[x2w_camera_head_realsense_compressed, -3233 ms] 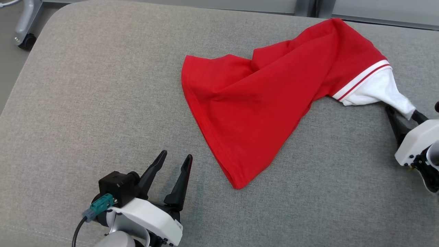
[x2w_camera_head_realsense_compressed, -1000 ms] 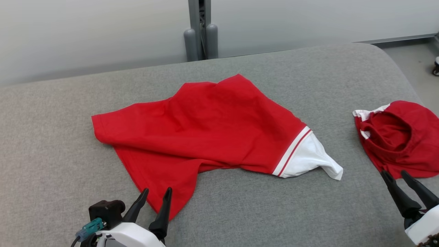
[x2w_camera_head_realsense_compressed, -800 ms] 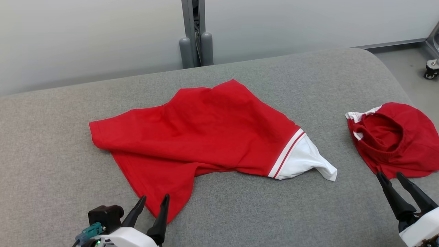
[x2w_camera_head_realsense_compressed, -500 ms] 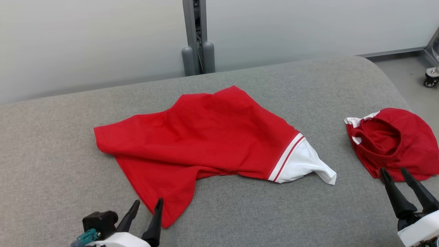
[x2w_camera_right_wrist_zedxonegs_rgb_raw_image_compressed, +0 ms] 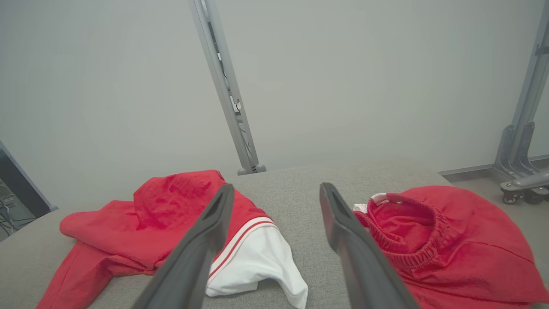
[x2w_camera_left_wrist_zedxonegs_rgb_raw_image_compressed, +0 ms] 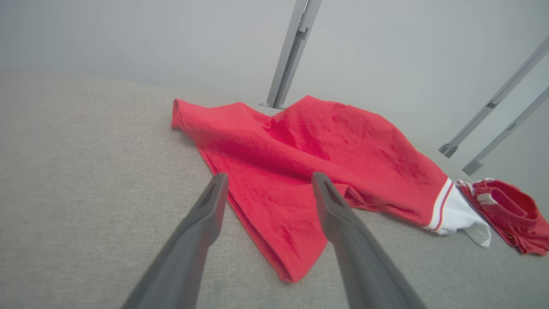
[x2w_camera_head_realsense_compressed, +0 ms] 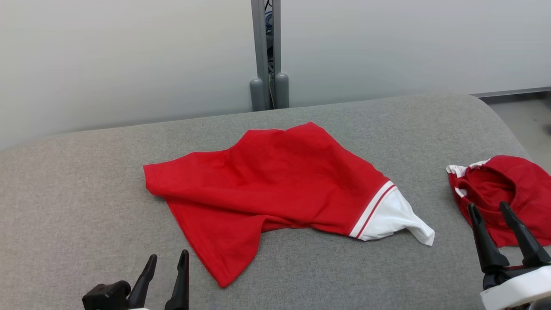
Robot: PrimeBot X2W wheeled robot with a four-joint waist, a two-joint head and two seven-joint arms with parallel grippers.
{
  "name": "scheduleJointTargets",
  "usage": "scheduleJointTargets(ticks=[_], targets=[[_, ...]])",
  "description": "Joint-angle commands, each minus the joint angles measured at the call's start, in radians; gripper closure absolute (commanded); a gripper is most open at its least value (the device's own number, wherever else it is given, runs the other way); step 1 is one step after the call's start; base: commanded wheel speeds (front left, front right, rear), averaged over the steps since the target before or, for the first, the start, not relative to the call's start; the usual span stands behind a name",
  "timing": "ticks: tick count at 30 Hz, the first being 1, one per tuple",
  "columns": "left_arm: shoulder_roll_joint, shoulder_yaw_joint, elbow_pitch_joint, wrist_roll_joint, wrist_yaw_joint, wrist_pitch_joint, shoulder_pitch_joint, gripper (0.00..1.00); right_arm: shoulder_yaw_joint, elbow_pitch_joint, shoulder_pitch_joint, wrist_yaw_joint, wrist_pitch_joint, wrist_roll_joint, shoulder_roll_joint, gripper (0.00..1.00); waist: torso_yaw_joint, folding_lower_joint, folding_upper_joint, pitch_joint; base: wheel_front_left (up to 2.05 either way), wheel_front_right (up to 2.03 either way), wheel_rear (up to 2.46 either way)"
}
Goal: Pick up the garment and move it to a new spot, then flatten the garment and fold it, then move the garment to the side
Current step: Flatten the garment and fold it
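Observation:
The garment [x2w_camera_head_realsense_compressed: 275, 185], a red shirt with a white, striped sleeve end [x2w_camera_head_realsense_compressed: 394, 219], lies rumpled and partly folded over itself in the middle of the grey cushion [x2w_camera_head_realsense_compressed: 86, 193]. My left gripper [x2w_camera_head_realsense_compressed: 168, 255] is open at the lower left, its tips just short of the shirt's near corner. In the left wrist view the left gripper [x2w_camera_left_wrist_zedxonegs_rgb_raw_image_compressed: 269, 176] stands open over the garment [x2w_camera_left_wrist_zedxonegs_rgb_raw_image_compressed: 321, 150]. My right gripper [x2w_camera_head_realsense_compressed: 487, 206] is open at the lower right, holding nothing. In the right wrist view the right gripper [x2w_camera_right_wrist_zedxonegs_rgb_raw_image_compressed: 276, 186] points between the garment [x2w_camera_right_wrist_zedxonegs_rgb_raw_image_compressed: 171, 201] and another red piece.
A second red garment [x2w_camera_head_realsense_compressed: 512, 189] with an elastic waistband lies bunched at the cushion's right end, just beyond my right fingertips. A grey metal post [x2w_camera_head_realsense_compressed: 267, 51] and a pale wall stand behind the cushion. Floor shows past the right edge [x2w_camera_head_realsense_compressed: 529, 116].
The right gripper, earlier mostly open at the white sleeve, has let it go and drawn back. The head view has since turned and tilted up; both grippers sit lower in it. The garment lies still.

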Motion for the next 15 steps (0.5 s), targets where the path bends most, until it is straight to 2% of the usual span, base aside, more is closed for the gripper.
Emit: scheduleJointTargets(ticks=[1, 8, 15], targets=[[-0.003, 0.013, -0.014, 0.02, 0.008, -0.006, 0.023, 0.0, -0.018, -0.018, 0.016, 0.0, 0.014, -0.035, 0.021, 0.0, 0.013, 0.0, -0.0001, -0.008, 0.0, 0.0, 0.0], [-0.027, 0.057, -0.054, 0.071, 0.003, -0.006, 0.077, 0.0, -0.05, -0.046, 0.036, 0.0, 0.052, -0.124, 0.106, 0.0, 0.041, 0.0, -0.0001, -0.02, 0.0, 0.0, 0.0], [-0.041, 0.089, -0.057, 0.109, -0.002, -0.006, 0.101, 0.0, -0.041, -0.037, 0.016, 0.0, 0.088, -0.165, 0.137, 0.0, 0.047, 0.0, -0.0001, -0.026, 0.0, 0.0, 0.0]])
